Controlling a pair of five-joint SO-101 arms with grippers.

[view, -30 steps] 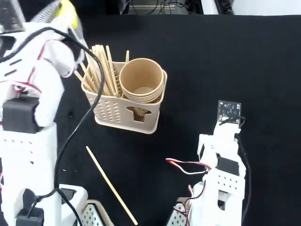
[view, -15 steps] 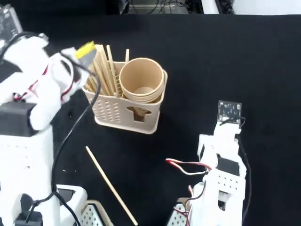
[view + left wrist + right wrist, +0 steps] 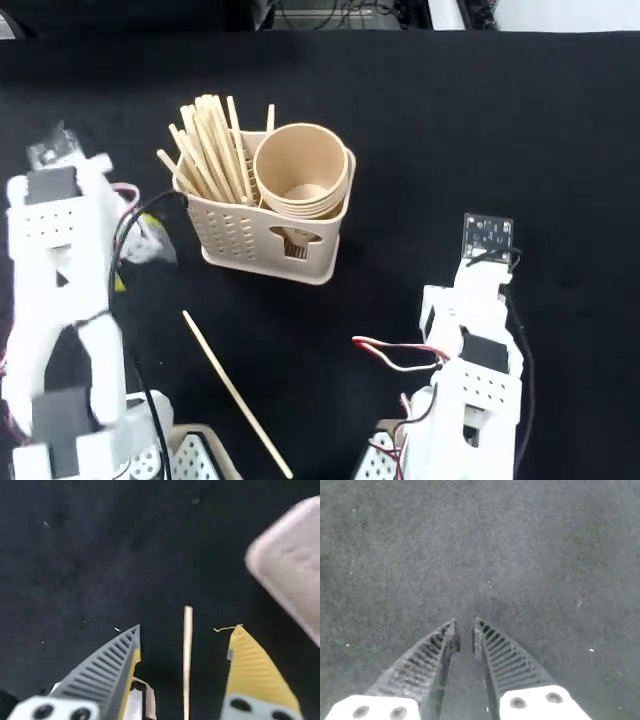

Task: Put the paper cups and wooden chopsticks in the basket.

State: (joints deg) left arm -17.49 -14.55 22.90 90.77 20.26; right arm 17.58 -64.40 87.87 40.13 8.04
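Mostly done: paper cups (image 3: 300, 170) and a chopstick bundle (image 3: 205, 150) are held in the basket (image 3: 265, 248). One loose chopstick (image 3: 235, 392) is left on the table (image 3: 480, 120), near the basket. Left gripper (image 3: 188, 626) jaws are seen apart over its end, nothing gripped. Right gripper (image 3: 465, 621) jaws are seen nearly together, empty.

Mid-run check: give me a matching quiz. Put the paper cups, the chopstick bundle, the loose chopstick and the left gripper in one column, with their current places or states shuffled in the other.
Things
1. paper cups
2. chopstick bundle
3. loose chopstick
4. left gripper

Places or states
A. lying flat on the table, outside the basket
B. stacked one inside another, in the basket
C. open, over the table
D. standing on end and leaning, in the basket

Pairs: 1-B, 2-D, 3-A, 4-C
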